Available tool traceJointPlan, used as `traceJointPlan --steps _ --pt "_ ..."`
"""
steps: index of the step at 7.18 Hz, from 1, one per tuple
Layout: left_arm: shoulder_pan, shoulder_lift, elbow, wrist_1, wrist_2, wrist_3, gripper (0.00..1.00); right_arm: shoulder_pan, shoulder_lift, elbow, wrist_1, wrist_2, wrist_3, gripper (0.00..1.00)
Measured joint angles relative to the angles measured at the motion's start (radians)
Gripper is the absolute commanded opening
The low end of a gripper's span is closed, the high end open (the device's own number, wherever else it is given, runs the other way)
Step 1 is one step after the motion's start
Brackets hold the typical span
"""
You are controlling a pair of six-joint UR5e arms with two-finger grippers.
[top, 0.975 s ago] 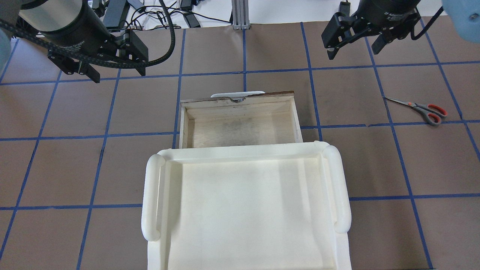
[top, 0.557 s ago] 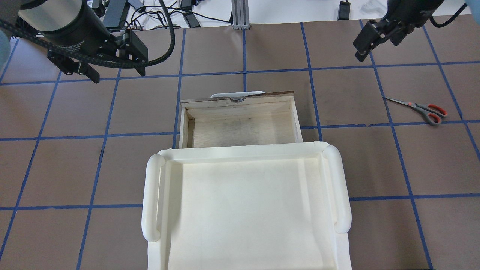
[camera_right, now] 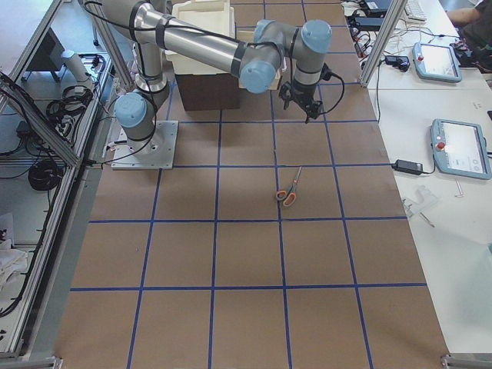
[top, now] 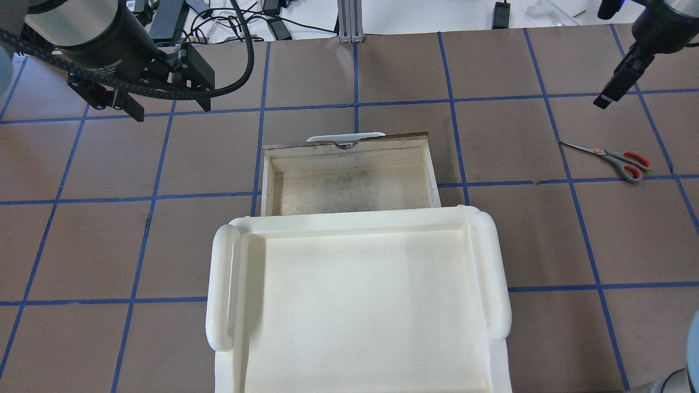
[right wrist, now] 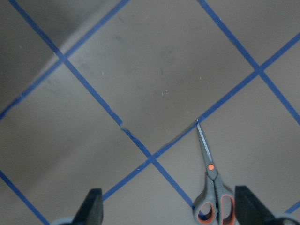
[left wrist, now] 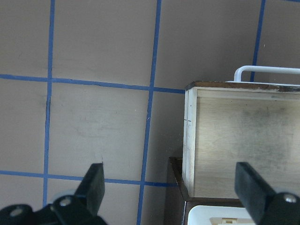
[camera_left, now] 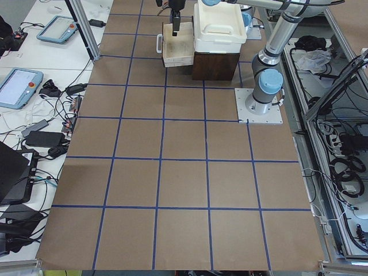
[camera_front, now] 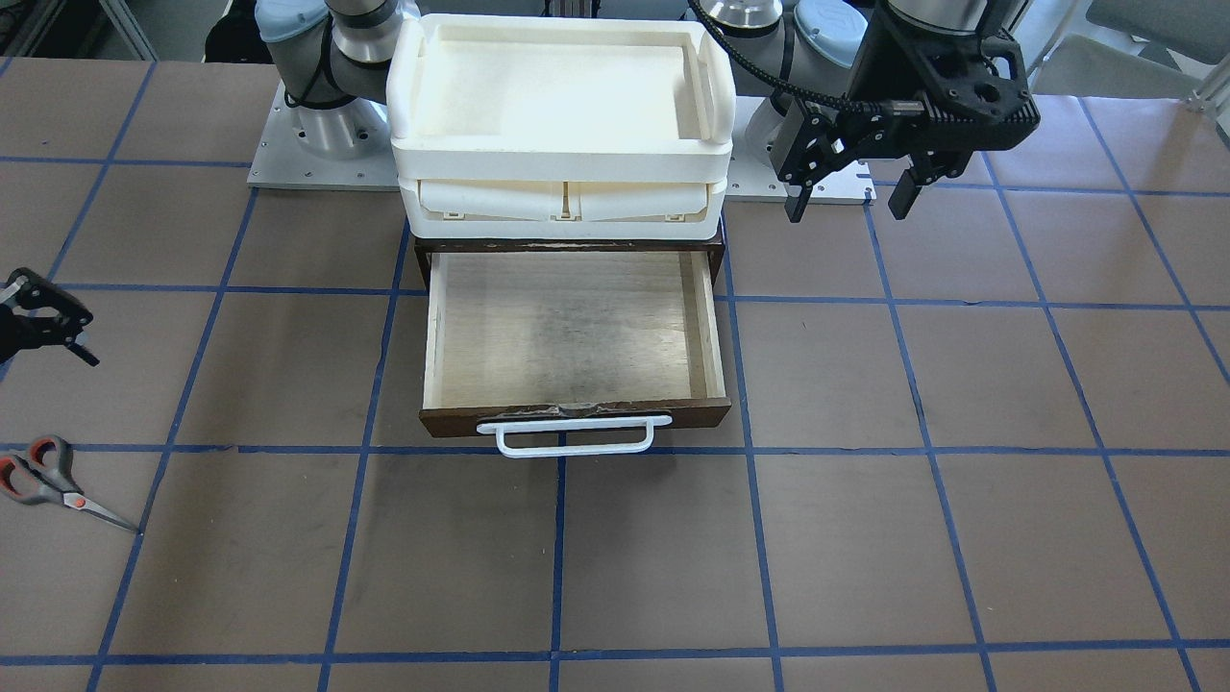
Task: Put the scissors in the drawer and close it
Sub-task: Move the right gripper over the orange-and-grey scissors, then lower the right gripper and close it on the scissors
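The right gripper (right wrist: 169,208) is seen spread wide above the table (top: 519,234). The scissors (right wrist: 212,187) are found closed and flat just below it, nearer its one finger, the blade tip at a blue tape line (right wrist: 140,150). The left gripper (camera_front: 850,197) is likewise spread, hovering beside the drawer (top: 349,183). That drawer is pulled out beneath the cream tray unit (top: 494,273), well apart from the scissors.

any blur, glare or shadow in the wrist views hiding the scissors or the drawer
Right wrist view: scissors sharp and evenly lit, handles partly cut off by the bottom edge; a soft shadow darkens only the upper left corner. Left wrist view: drawer in focus, pale inside bright but not glaring.
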Motion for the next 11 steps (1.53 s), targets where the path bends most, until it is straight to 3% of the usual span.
traceJointPlan --steps 4,8,11 --pt "0.001 0.003 0.001 -0.016 0.001 0.0 1.0 -0.102 0.163 0.039 -0.229 -0.008 -0.419 1.0" --pt "0.001 0.003 0.0 -0.018 0.002 0.002 1.0 -0.12 0.276 0.138 -0.46 -0.001 -0.531 0.99" --pt "0.0 0.003 0.0 -0.018 0.002 0.002 1.0 -0.13 0.287 0.171 -0.479 0.001 -0.591 0.95"
